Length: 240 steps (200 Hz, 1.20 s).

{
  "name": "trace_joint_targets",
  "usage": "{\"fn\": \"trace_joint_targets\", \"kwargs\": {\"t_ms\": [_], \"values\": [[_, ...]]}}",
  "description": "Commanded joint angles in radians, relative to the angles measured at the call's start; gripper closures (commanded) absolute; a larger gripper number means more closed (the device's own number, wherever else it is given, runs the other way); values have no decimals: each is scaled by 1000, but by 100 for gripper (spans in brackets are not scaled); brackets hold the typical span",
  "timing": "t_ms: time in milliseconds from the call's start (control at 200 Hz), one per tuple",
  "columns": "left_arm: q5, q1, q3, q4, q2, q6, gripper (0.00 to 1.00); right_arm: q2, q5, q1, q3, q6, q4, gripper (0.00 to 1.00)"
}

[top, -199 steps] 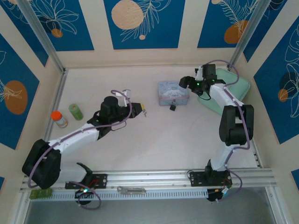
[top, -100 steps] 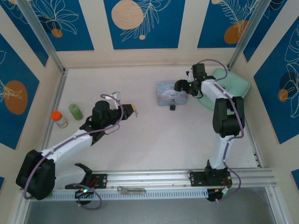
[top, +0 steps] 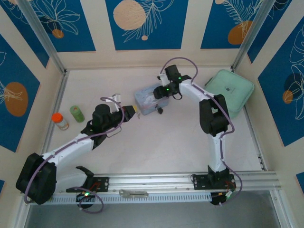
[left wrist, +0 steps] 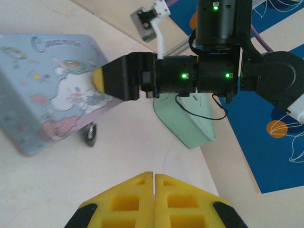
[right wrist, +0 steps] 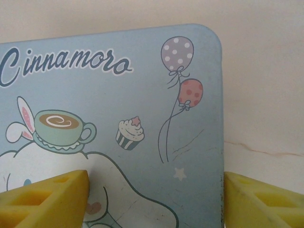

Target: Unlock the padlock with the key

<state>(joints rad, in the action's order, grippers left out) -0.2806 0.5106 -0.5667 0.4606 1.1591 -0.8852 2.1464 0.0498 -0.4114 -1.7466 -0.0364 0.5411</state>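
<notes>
Reference: pale-blue cartoon tin [top: 146,102], lying flat on the table [top: 142,152], lid up.
Padlock [top: 160,111]: on the table just beside the tin's near edge, near the middle of that edge. The wrist view shows its dark body hard by the tin's rim; whether it touches cannot be told.
Right gripper [top: 157,94]: directly above the tin's right end. Jaws spread wide, one over the printed lid, the other just off the tin's side edge. Contact with the tin cannot be told.
Left gripper [left wrist: 154,199]: near the tin's near-left corner, pointing toward the tin, apart from it. Jaws pressed together, seam tight.
Green pouch [top: 230,89]: well apart from the tin, on its right.
Orange-capped bottle [top: 60,121]: well apart from the tin, on its left.
</notes>
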Motion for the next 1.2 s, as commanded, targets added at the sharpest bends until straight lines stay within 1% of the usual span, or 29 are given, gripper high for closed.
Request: {"fn": "trace_joint_targets", "kwargs": {"t_ms": [0,110,220,325,415,460,525,620,695,765,865,945,1020,1195], "values": [[-3,-12,15,56,-32,-14,100,53,-1,-36,-33,-4,135,30],[27,-14,28,50,-51,-7,100,34,-43,-58,-49,-109,153,29],[21,-17,33,91,-54,21,100,-46,-64,-70,-11,-185,114,26],[-15,-18,45,209,-23,45,100,-175,-100,-72,96,-239,28,24],[-44,-20,38,279,24,30,100,-318,-123,-73,237,-266,-64,24],[-57,-20,32,302,48,18,100,-400,-144,-73,312,-278,-115,22],[-68,-20,26,346,89,-1,100,-504,-216,-73,418,-295,-193,20],[-89,-20,15,423,148,-32,100,-621,-387,-76,550,-330,-324,20],[-109,-18,-4,460,190,-51,100,-684,-482,-75,639,-399,-443,20],[-109,-12,-22,464,217,-56,100,-721,-559,-72,716,-477,-590,21],[-107,-9,-24,511,248,-82,100,-730,-632,-75,783,-566,-763,26],[-113,-6,-24,548,262,-106,100,-703,-687,-81,804,-608,-856,36],[-117,-1,-25,565,264,-116,100,-675,-714,-86,815,-633,-914,45],[-111,13,-22,552,249,-113,100,-627,-752,-89,814,-665,-974,55]]}}
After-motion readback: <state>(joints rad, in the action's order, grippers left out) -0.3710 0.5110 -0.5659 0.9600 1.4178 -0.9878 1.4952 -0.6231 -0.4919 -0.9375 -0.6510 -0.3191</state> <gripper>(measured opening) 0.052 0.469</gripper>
